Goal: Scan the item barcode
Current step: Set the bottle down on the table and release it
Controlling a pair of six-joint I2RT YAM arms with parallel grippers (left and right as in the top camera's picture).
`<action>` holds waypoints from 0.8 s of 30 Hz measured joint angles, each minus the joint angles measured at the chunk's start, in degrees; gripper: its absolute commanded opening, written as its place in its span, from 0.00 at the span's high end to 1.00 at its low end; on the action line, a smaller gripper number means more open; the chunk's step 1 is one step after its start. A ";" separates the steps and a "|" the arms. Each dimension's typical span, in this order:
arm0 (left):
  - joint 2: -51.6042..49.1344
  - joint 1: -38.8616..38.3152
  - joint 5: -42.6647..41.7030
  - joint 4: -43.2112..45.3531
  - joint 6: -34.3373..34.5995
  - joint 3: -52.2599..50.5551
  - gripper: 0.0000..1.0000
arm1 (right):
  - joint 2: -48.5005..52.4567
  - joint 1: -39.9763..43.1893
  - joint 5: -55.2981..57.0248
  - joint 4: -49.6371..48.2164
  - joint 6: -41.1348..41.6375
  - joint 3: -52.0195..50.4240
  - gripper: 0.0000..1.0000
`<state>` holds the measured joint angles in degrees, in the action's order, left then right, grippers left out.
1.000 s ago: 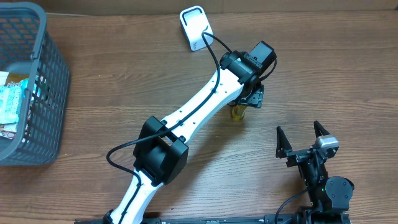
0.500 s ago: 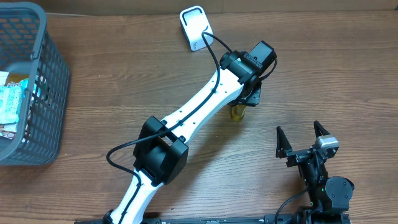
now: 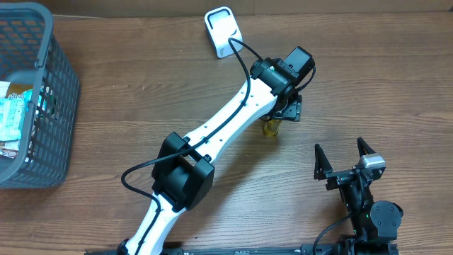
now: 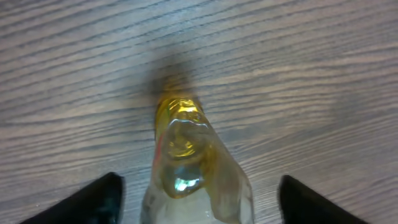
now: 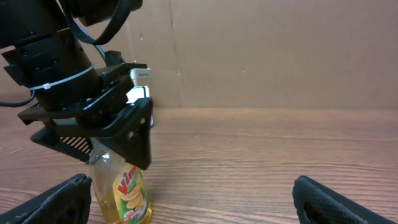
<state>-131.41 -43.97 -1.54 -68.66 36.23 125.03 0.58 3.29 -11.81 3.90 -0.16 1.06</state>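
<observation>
A clear bottle of yellow liquid [image 3: 270, 128] with a green and red label stands upright on the wooden table. My left gripper [image 3: 287, 110] hangs right over its top, open. In the left wrist view the bottle [image 4: 186, 155] rises between the two dark fingers [image 4: 99, 200], with table showing on both sides of it. The right wrist view has the bottle [image 5: 124, 190] at the lower left under the left gripper. My right gripper [image 3: 345, 157] stands open near the front right, nothing between its fingers [image 5: 59, 200]. No barcode shows.
A white scanner [image 3: 224, 30] lies at the back of the table, behind the left arm. A grey plastic basket [image 3: 49, 106] with several packets stands at the far left. A cardboard wall closes off the back in the right wrist view.
The left jaws stand a little wider around the bottle's top now. The bottle and the right arm have not moved.
</observation>
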 measured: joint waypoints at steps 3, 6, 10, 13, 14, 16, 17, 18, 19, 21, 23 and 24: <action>0.00 0.13 0.07 0.24 -0.31 0.00 0.00 | 0.00 0.00 -0.02 0.00 -0.02 0.00 0.00; 0.00 0.68 0.50 0.04 -1.27 1.31 0.00 | 0.00 0.00 0.00 0.00 0.00 0.00 0.00; 0.00 3.04 1.14 -1.84 -4.63 8.35 0.00 | 0.00 0.00 -0.02 0.00 -0.02 0.00 0.00; 0.04 6.32 2.95 -4.15 -7.78 15.87 0.00 | 0.00 0.00 0.00 0.02 0.00 0.00 0.00; 0.04 7.80 3.91 -5.18 -8.74 18.60 0.00 | 0.00 0.00 0.00 -0.02 0.00 0.00 0.00; 0.24 10.93 5.86 -7.58 -10.62 23.41 0.00 | 0.00 0.00 -0.02 0.00 0.02 0.00 0.00; 0.48 12.52 6.91 -8.81 -11.41 25.40 0.00 | 0.00 0.00 -0.02 -0.04 0.02 0.00 0.00; 0.59 14.21 8.02 -10.47 -12.07 27.52 0.00 | 0.00 0.00 -0.02 -0.02 0.00 0.00 0.00; 0.83 16.06 9.25 -12.17 -12.61 29.70 0.00 | 0.00 0.00 0.00 0.02 0.02 0.00 0.00; 1.64 19.58 11.21 -15.02 -13.20 32.96 0.00 | 0.00 0.00 0.00 -0.02 0.02 0.00 0.00; 2.75 23.50 12.63 -18.18 -13.90 35.95 0.00 | 0.00 0.00 -0.02 0.00 0.00 0.00 0.00; 3.39 25.38 13.11 -19.39 -14.03 37.13 0.00 | 0.00 0.00 -0.02 0.00 0.00 0.00 0.00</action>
<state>-128.03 -18.59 11.57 -88.05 22.20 162.17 0.58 3.29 -11.84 3.90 -0.16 1.06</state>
